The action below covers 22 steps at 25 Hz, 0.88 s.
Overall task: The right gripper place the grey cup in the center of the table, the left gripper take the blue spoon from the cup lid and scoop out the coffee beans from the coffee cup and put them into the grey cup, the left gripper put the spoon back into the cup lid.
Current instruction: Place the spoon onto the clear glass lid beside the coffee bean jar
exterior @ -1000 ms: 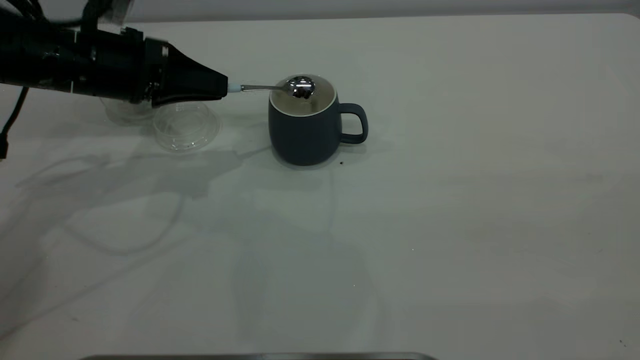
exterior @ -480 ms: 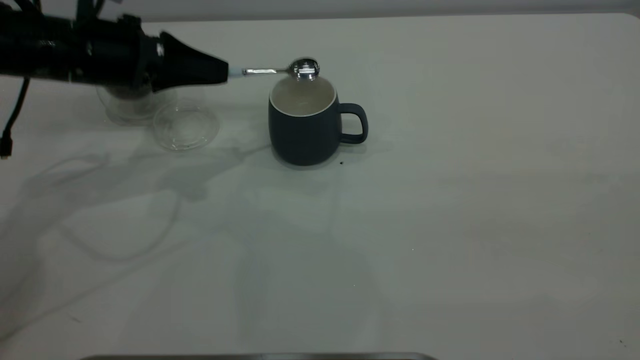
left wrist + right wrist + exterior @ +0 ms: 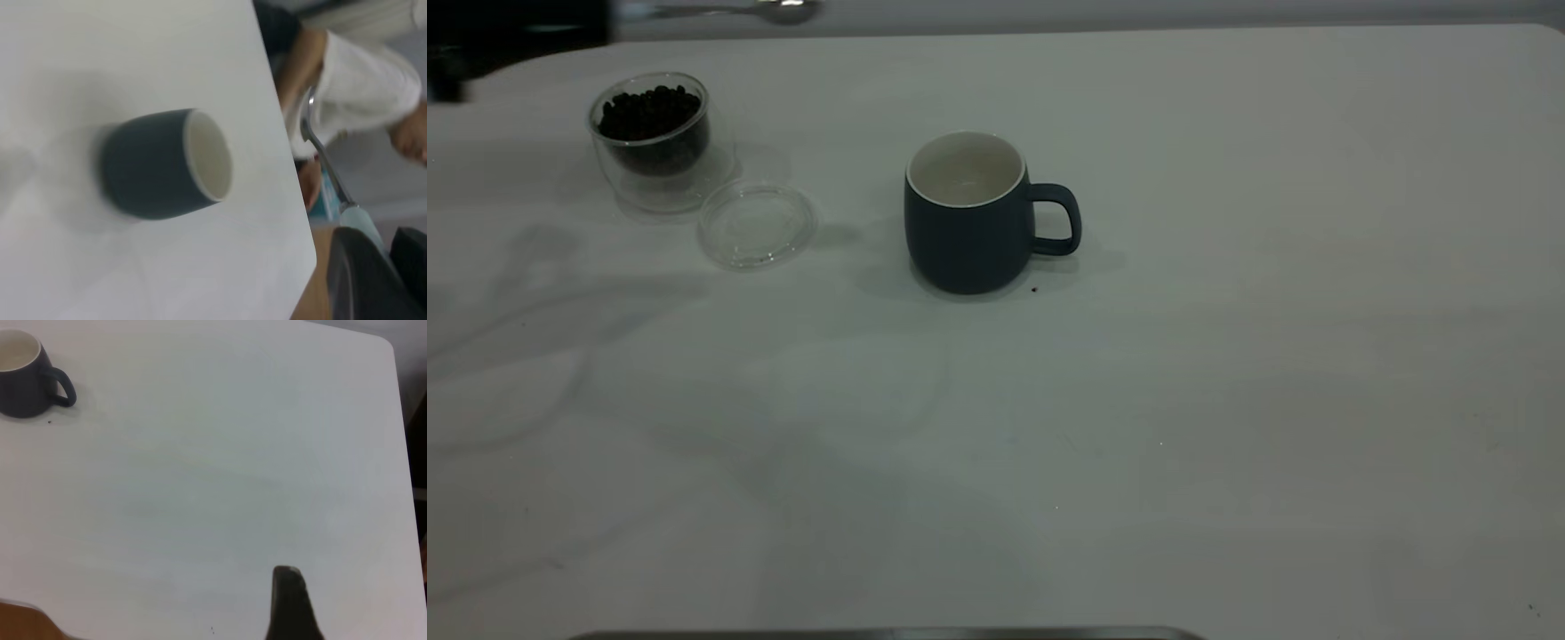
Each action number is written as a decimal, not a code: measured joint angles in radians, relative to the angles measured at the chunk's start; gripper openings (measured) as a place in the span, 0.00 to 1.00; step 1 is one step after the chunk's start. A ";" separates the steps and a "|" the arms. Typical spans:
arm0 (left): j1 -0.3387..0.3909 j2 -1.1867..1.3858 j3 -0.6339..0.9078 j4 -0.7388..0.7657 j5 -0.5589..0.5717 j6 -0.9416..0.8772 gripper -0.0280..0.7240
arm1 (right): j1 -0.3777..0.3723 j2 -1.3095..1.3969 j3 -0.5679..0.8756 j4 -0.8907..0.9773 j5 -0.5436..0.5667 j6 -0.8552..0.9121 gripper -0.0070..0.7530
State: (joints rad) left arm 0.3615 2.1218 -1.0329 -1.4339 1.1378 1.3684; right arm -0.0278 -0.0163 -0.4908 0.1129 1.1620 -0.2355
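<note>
Vessels on the table (image 3: 1227, 356): one grey cup (image 3: 967, 216) mid-surface, one coffee cup (image 3: 654, 140) of coffee beans (image 3: 649, 111) near the far left corner, one cup lid (image 3: 757, 223) just beside it. No writing shows. Beyond the far edge, the left gripper (image 3: 370, 263) is clamped on the blue spoon (image 3: 331, 175); whether the right gripper (image 3: 288, 603) is open is unclear.

The grey cup (image 3: 967, 222) was a matte dark blue-grey outside, handle included, and plain white inside. Left of it, the cup lid (image 3: 757, 224) was clear and colourless, and beyond that the coffee cup (image 3: 655, 142) was clear glass showing the brown-black coffee beans (image 3: 647, 108). The table (image 3: 1227, 373) was plain white, with one dark speck just by the grey cup's base. The blue spoon (image 3: 333, 183) had a shiny silver neck and a pale blue handle.
</note>
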 joint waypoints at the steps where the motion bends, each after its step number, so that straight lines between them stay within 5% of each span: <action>1: 0.039 -0.005 0.016 0.007 0.001 0.000 0.20 | 0.000 0.000 0.000 0.000 0.000 0.000 0.61; 5: 0.173 -0.007 0.079 0.039 0.001 0.000 0.20 | 0.000 0.000 0.000 0.000 0.000 0.000 0.61; 9: 0.230 0.003 0.100 0.044 -0.001 -0.002 0.20 | 0.000 0.000 0.000 0.000 0.000 0.000 0.61; 22: 0.136 0.185 0.108 -0.104 -0.154 0.085 0.20 | 0.000 0.000 0.000 0.000 0.000 0.000 0.61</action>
State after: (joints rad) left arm 0.4970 2.3070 -0.9253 -1.5381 0.9841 1.4535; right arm -0.0278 -0.0163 -0.4908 0.1129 1.1620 -0.2355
